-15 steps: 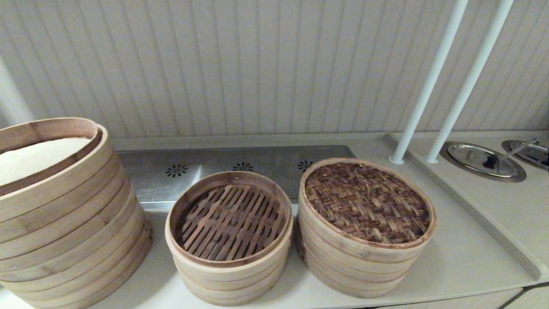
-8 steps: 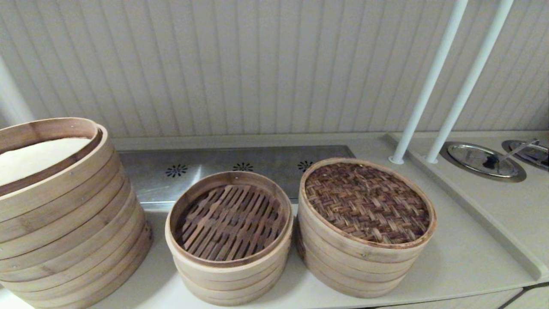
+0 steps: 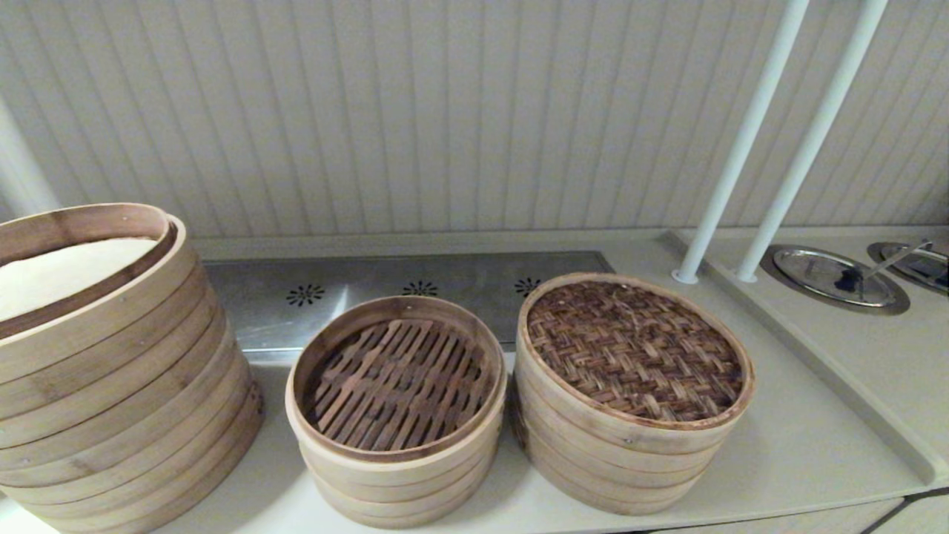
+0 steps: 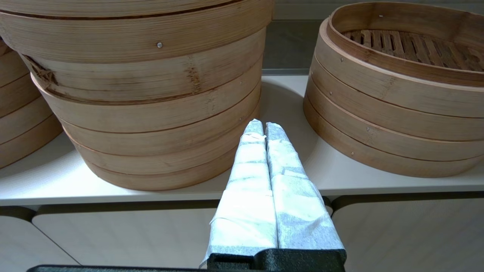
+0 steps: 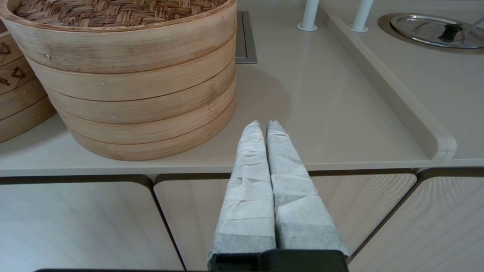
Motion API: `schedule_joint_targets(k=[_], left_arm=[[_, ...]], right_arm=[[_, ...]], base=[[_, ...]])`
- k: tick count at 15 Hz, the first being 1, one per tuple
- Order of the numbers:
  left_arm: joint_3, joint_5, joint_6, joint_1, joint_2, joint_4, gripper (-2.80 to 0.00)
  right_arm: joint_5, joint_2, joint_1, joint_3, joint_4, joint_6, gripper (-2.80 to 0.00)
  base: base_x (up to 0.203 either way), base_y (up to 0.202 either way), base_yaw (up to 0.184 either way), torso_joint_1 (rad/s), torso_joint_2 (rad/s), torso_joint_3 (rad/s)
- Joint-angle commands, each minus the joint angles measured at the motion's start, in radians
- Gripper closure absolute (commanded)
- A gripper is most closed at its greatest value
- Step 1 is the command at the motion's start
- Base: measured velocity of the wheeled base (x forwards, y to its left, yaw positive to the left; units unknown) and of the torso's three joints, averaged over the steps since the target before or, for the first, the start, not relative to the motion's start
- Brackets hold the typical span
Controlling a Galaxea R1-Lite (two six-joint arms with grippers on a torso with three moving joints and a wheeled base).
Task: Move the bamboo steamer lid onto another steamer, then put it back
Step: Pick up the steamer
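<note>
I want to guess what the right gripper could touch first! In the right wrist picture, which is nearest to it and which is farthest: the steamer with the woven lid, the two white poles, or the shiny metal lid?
1. The steamer under the bamboo steamer lid, just ahead of the shut right gripper.
2. The white poles, farther back on the counter.
3. The metal lid, farthest, beyond the counter's raised edge.

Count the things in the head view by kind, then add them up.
Bamboo steamers: 3
Woven lid: 1
White poles: 3
Steel covers: 2
Total: 9
</note>
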Motion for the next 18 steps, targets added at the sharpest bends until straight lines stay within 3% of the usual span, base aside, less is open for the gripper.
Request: schedule_joint_targets(k=[1, 10, 13, 18], left_arm=[[0.000, 0.000, 0.000, 0.000, 0.002, 0.000, 0.00], [0.000, 0.000, 0.000, 0.000, 0.002, 0.000, 0.00], [0.000, 0.000, 0.000, 0.000, 0.002, 0.000, 0.00], [0.000, 0.000, 0.000, 0.000, 0.002, 0.000, 0.00]], right_arm=[[0.001, 0.002, 0.000, 0.005, 0.000, 0.001, 0.00], [0.005, -0.001, 0.002, -0.034, -0.004, -0.039, 0.00], [0.007, 0.026, 0.000, -0.164, 0.048, -0.042, 0.00], [0.092, 0.326, 0.000, -0.349, 0.102, -0.053, 0.00]], base=[[0.000, 0.000, 0.000, 0.000, 0.00, 0.000], [0.000, 0.000, 0.000, 0.000, 0.00, 0.000], [0.000, 0.000, 0.000, 0.000, 0.00, 0.000], [0.000, 0.000, 0.000, 0.000, 0.00, 0.000]])
